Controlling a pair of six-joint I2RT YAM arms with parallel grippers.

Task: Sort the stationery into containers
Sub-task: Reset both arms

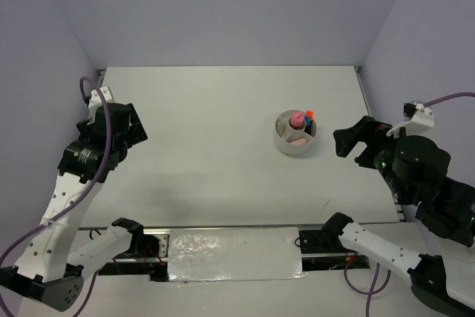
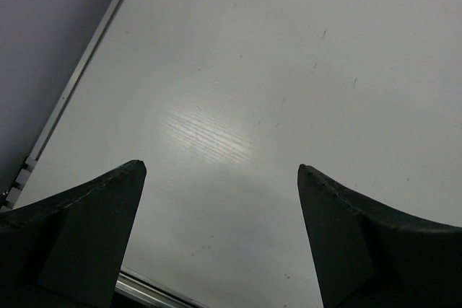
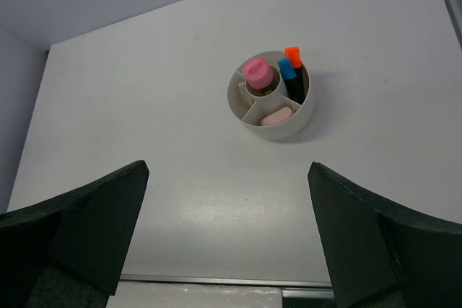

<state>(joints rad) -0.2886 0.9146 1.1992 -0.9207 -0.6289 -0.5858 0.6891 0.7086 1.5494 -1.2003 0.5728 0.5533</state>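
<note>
Two tools: left gripper (image 2: 220, 166) at the table's (image 1: 208, 109) left edge, right gripper (image 3: 228, 165) at its right edge; both spread wide, grasping nothing.

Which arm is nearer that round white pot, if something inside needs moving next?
The right. The right tool, open, sits near the round white divided tub, facing it; the left tool, also open, is far across the table.

Matt white tub (image 3: 249, 105), faintly glossy table (image 2: 289, 70)
</note>
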